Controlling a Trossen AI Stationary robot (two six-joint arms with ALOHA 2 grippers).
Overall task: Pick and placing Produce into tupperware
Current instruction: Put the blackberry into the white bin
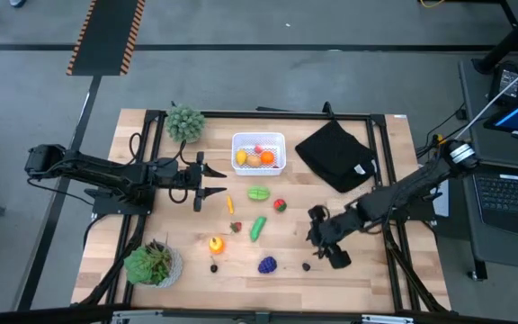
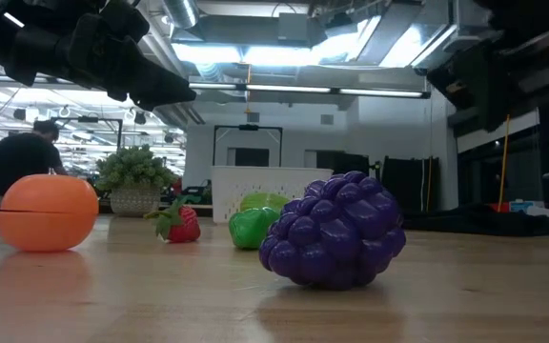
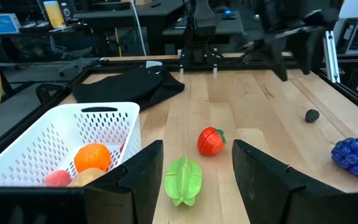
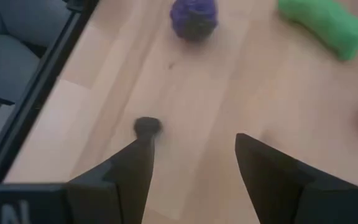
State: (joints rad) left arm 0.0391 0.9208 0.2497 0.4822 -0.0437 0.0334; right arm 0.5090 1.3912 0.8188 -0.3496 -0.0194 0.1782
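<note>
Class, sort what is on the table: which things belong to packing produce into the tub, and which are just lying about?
Job: white tub holding some produce; loose produce such as purple grapes, green star fruit.
Lying about: two potted plants, black cloth.

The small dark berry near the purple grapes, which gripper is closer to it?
Right. The right gripper hovers just beside the dark berry; the left gripper is far across the table, near the tub.

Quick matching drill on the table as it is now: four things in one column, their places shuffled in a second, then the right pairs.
1. orange fruit
2. purple grapes
3. black cloth
4. light green fruit

A. on bare wood near the table's front edge
B. inside the white tub
C. on the wood just in front of the tub
D. to the right of the tub

Pairs: 1-B, 2-A, 3-D, 4-C
</note>
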